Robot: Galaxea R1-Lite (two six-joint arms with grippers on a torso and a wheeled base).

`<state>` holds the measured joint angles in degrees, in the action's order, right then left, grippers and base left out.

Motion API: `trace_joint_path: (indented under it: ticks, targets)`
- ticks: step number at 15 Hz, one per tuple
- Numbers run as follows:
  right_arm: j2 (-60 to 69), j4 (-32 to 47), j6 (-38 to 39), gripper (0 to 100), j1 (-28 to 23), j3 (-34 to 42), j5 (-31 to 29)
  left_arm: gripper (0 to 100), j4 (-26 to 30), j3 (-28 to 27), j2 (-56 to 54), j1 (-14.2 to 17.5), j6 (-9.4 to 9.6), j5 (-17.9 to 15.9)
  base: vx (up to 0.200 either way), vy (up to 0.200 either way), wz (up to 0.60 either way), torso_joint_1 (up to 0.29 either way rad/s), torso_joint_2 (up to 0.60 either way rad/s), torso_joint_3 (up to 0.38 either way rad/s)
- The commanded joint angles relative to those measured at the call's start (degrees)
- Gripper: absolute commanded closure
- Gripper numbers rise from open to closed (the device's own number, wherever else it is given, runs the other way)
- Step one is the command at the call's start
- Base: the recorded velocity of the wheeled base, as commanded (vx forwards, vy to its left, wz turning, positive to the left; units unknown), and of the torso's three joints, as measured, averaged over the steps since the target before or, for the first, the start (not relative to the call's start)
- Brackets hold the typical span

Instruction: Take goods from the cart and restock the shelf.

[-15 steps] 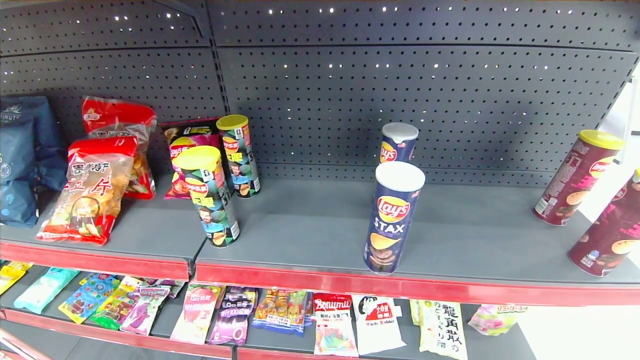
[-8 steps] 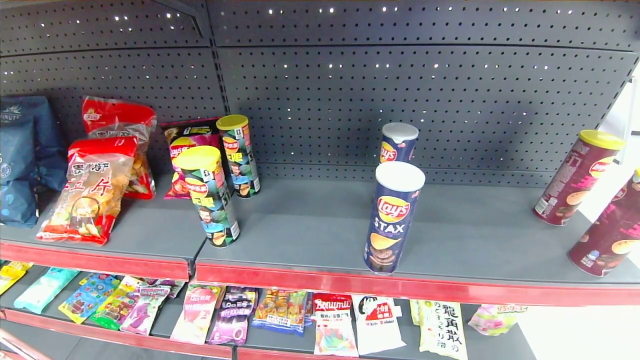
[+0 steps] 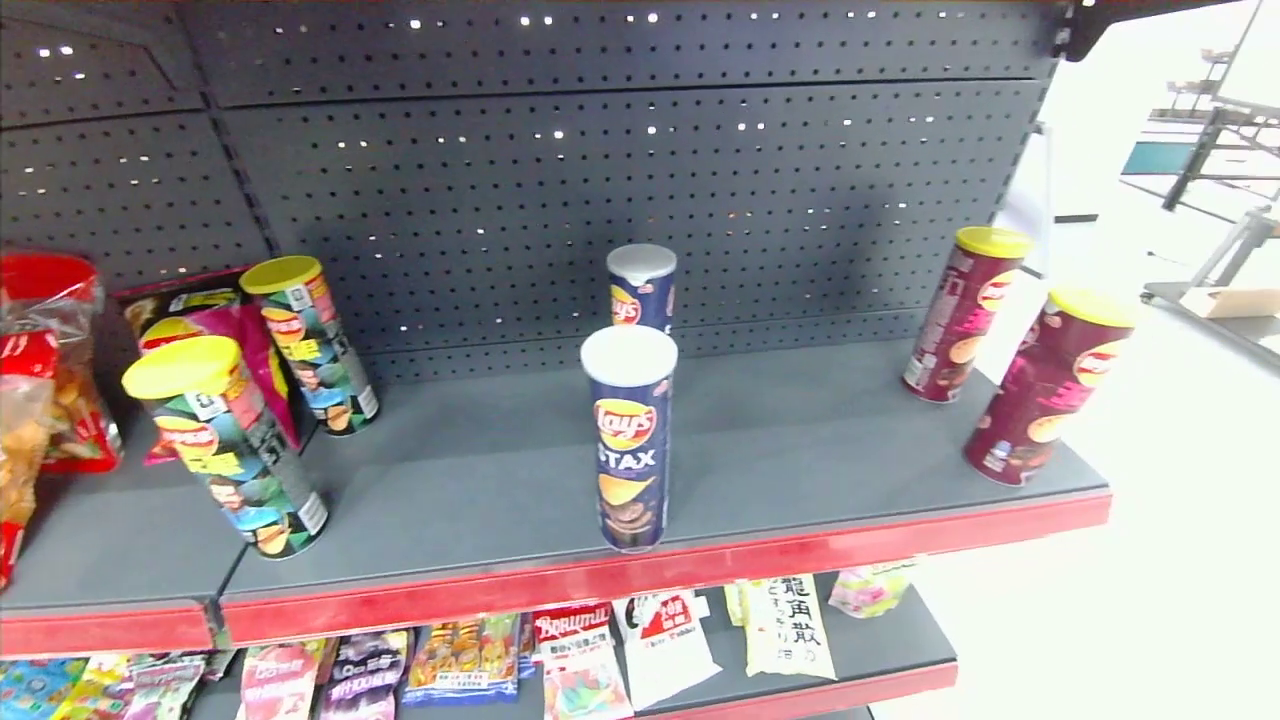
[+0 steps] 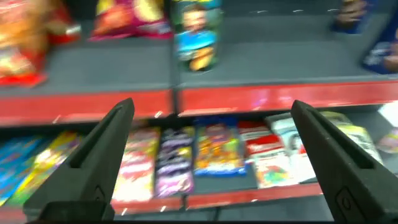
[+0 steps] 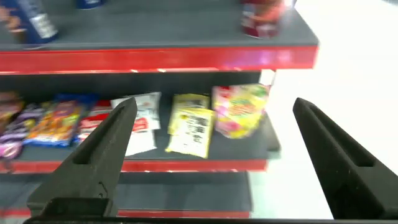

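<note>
The grey shelf with a red front edge holds two dark blue chip cans, one behind the other. Two maroon cans stand at its right end and two yellow-lidded cans at its left. My left gripper is open and holds nothing. It hangs in front of the lower shelf's snack packets, below a yellow-lidded can. My right gripper is open too, in front of the lower shelf's right end, below a maroon can.
Red snack bags lie at the far left. The lower shelf carries several flat snack packets. Bare shelf lies between the blue and maroon cans. Right of the shelf end is open floor with a metal stand.
The head camera has swung to the right, bringing the shelf's right end and the room beyond into view. The cans stand as before.
</note>
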<state>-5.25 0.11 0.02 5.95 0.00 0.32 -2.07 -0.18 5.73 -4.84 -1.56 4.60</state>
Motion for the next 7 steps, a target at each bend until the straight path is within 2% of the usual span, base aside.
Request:
trace_joint_path:
  ticks: [1,7]
  targets:
    - [-0.28,-0.02,-0.11,0,0.03,0.00,0.12,0,-0.04,0.01,0.07,0.01,-0.02,-0.11,0.000,0.000,0.00,0.000,0.00,0.000]
    - [-0.28,0.07,-0.20,0,0.03,0.00,0.03,0,-0.12,0.01,-0.02,0.01,-0.11,-0.29,0.000,0.000,0.00,0.000,0.00,0.000]
